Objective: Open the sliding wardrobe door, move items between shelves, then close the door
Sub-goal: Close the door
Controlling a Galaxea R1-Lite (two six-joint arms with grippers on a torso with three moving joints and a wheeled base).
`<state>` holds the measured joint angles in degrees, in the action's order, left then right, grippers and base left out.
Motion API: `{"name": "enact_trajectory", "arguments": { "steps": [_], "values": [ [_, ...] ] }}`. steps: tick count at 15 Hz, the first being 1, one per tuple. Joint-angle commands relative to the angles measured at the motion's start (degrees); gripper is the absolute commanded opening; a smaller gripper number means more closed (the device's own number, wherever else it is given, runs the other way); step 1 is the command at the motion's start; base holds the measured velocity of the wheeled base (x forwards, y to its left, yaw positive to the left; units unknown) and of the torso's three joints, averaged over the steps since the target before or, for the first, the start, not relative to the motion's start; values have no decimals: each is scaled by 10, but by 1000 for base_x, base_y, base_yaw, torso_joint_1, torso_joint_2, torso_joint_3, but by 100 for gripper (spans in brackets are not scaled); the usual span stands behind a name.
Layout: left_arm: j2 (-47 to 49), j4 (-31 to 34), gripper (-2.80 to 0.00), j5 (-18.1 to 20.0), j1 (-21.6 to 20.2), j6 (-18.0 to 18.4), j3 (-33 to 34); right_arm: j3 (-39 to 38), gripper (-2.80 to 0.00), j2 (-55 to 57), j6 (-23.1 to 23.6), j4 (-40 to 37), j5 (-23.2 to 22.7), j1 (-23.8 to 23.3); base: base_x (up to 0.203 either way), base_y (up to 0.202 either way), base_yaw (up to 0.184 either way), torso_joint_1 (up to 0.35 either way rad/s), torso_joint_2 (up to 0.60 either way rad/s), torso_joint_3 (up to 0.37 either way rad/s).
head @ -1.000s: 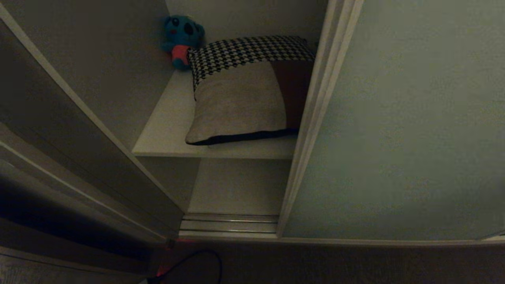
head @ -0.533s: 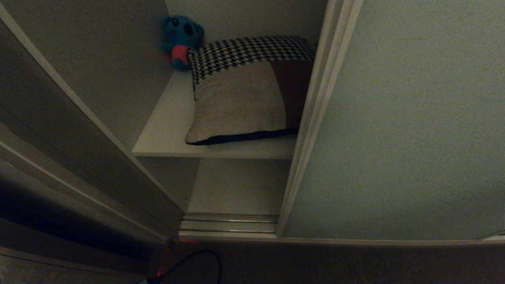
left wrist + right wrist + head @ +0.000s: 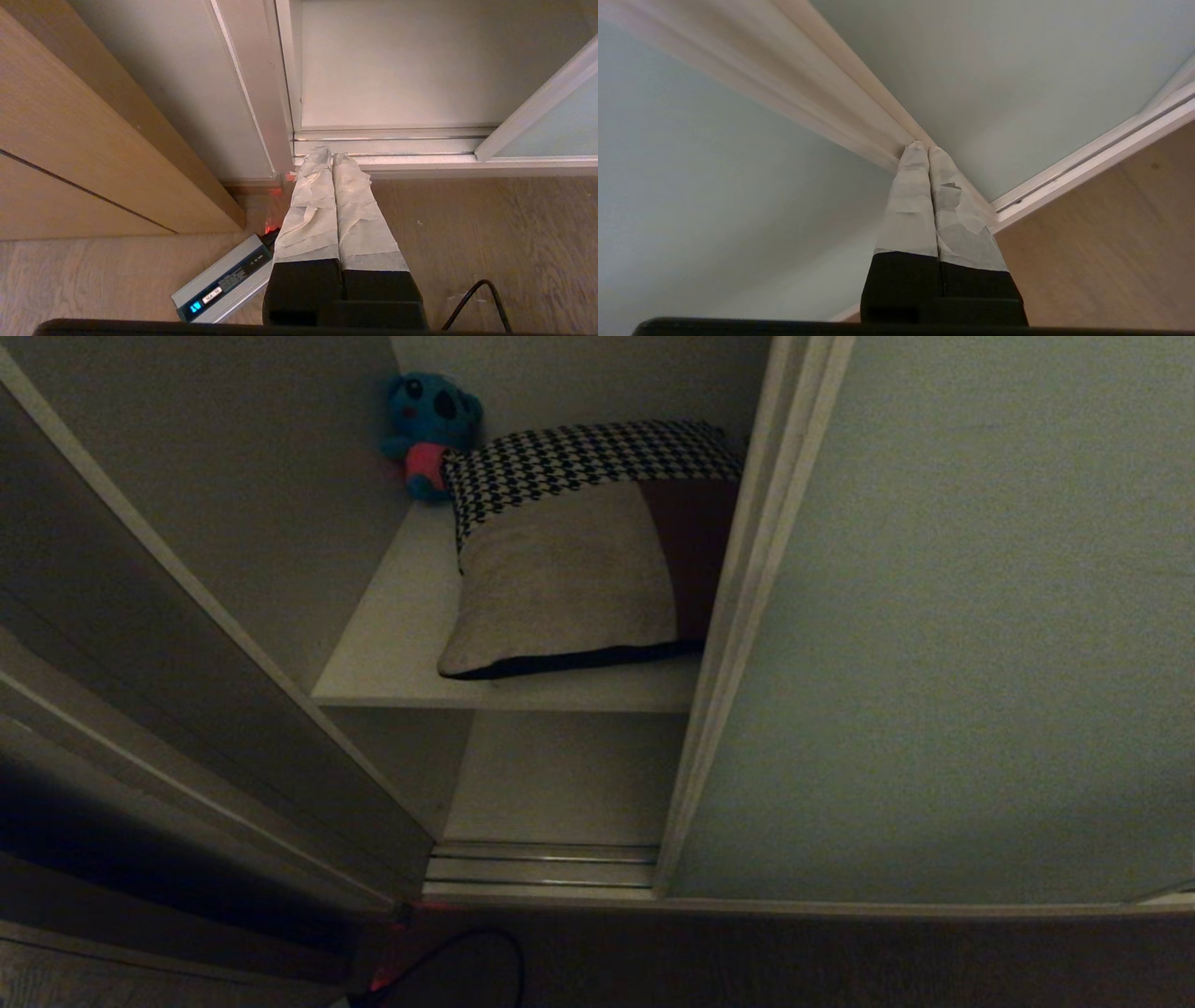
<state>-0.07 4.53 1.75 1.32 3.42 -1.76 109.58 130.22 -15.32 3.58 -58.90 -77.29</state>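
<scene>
Wardrobe stands partly open, gap between side wall and sliding wardrobe door | door covers right side, long edge upright | one patchwork cushion rests on upper shelf, lower shelf bare | our right gripper pressed together at door frame | our left gripper pressed together above floor.

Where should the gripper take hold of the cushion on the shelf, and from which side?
Grip the patchwork cushion at its front edge, probably near the front left corner, coming straight in through the opening. It rests on the upper shelf; the sliding door frame hides its right edge.
</scene>
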Motion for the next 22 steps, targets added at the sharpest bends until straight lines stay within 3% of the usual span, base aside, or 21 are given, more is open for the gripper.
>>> {"name": "enact_trajectory", "arguments": {
  "steps": [1, 5, 14, 16, 22],
  "values": [
    [0, 0, -280, 0, 0, 0, 0, -11, -280, -13, -4, 1, -7, 2, 0, 0, 0, 0, 0, 0],
    [0, 0, -280, 0, 0, 0, 0, -63, -280, -56, -5, 1, -13, 3, 0, 0, 0, 0, 0, 0],
    [0, 0, -280, 0, 0, 0, 0, -248, -280, -216, -1, 1, -74, 3, 0, 0, 0, 0, 0, 0],
    [0, 0, -280, 0, 0, 0, 0, -274, -280, -249, 0, 1, -100, -16, 0, 0, 0, 0, 0, 0],
    [0, 0, -280, 0, 0, 0, 0, -154, -280, -158, 0, 31, -110, -82, 0, 0, 0, 0, 0, 0]
  ]
}}
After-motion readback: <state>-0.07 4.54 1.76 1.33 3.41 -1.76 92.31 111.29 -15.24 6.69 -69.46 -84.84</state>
